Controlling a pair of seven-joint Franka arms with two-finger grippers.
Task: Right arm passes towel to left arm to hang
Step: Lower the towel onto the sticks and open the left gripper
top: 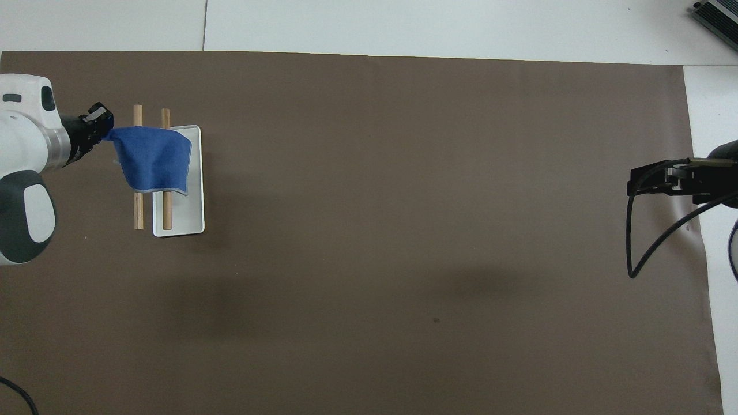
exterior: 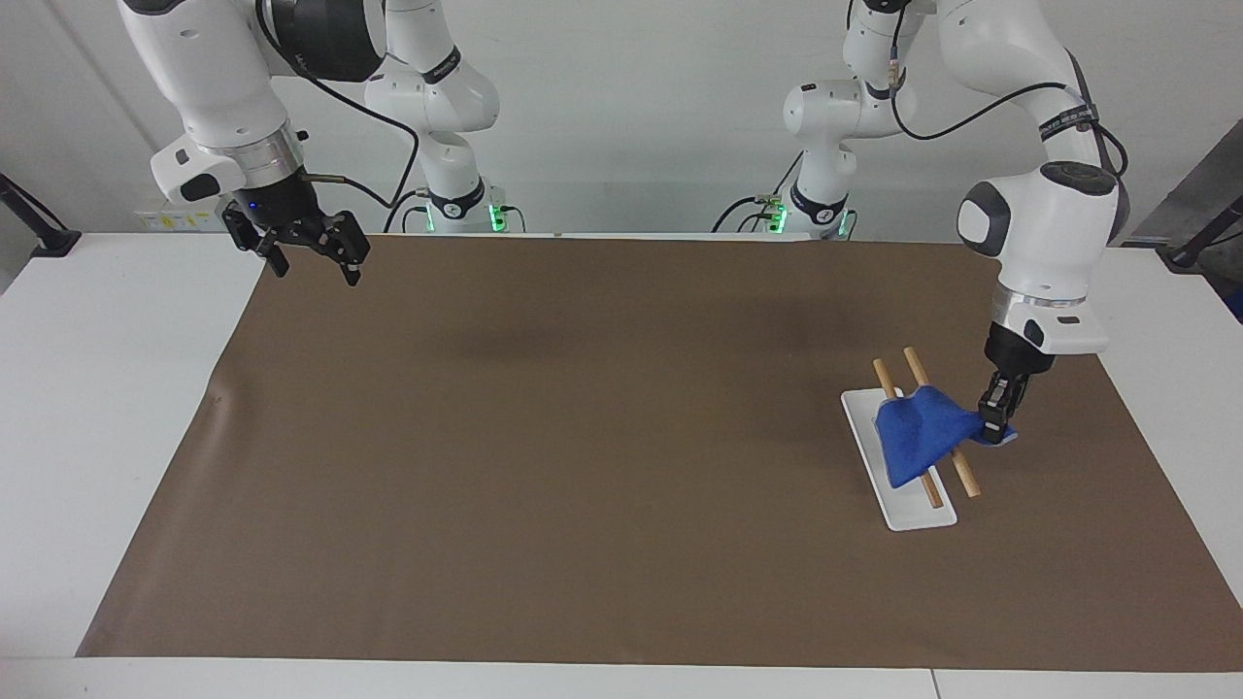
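A big brown mat is spread over the white table, filling most of both views.

Two white arms are seen at the top of the facing view. The left arm is bent down at the right of that view. The right arm is kept high at the upper left of that view and waits there.

The rack is seen at the lower right of the facing view and at the upper left of the overhead view. It is made of a white tray and two wooden rods. The rods are laid side by side, and their long way runs up and down in the overhead view.

The towel is draped over both rods, near their upper ends in both views. Its lower edge is hung down over the tray. One corner is pulled out to the right in the facing view, off the outer rod.

That corner is pinched in the left gripper, whose fingertips are shut tight on it. So the towel lies across the rods from the gripper, toward the middle of the picture, and the left arm is by far the nearer one.

The right gripper is held wide open and nothing is held in it. It is hung over the mat's upper left corner in the facing view, well apart from the towel.

The towel looks almost hung. It is judged that only the letting go is left to be done.
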